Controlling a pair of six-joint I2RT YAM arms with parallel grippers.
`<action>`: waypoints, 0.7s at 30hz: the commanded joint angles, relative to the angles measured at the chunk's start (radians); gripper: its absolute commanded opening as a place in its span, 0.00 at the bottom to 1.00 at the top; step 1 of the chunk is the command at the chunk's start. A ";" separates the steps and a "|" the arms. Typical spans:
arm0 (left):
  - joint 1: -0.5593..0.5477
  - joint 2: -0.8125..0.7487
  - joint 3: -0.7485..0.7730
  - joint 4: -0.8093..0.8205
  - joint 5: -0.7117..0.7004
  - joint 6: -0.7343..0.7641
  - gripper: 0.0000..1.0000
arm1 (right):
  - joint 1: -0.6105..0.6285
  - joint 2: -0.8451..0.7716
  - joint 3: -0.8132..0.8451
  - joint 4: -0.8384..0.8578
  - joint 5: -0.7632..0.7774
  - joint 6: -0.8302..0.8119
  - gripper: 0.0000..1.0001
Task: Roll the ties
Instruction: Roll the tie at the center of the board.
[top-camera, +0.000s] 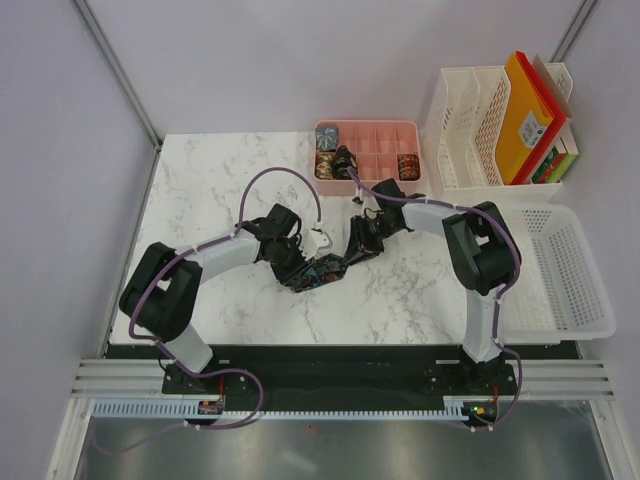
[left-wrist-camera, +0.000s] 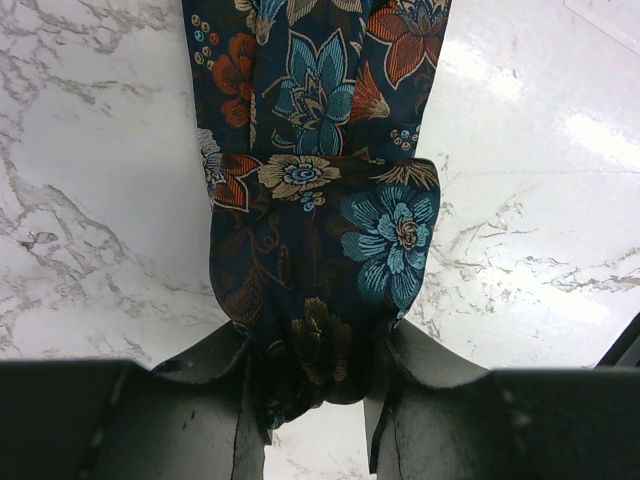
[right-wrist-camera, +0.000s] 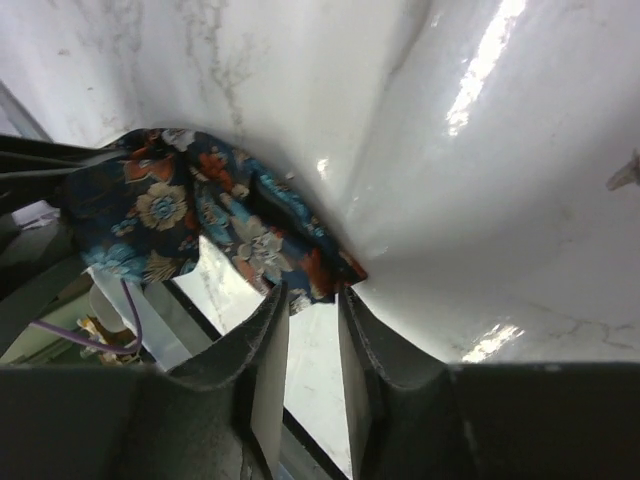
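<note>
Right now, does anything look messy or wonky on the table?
Nothing is spilled or broken. The only untidy thing is the flowery tie: it lies bunched up between the two arms, folded over itself at the left jaws, not a neat roll yet.

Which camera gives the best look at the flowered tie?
The left wrist view: the flowered tie runs down the middle of the frame, fold and pattern sharp. The top external view shows only a small dark strip of it; the right wrist view catches a crumpled stretch at an angle.
</note>
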 joint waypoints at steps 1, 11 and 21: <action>0.001 0.024 -0.021 0.012 0.000 -0.016 0.07 | -0.026 -0.125 -0.043 0.110 -0.105 0.050 0.37; 0.001 0.030 -0.015 0.013 0.002 -0.019 0.07 | 0.031 -0.168 -0.143 0.386 -0.206 0.365 0.40; 0.001 0.032 -0.019 0.022 0.006 -0.027 0.08 | 0.102 -0.108 -0.254 0.739 -0.232 0.593 0.47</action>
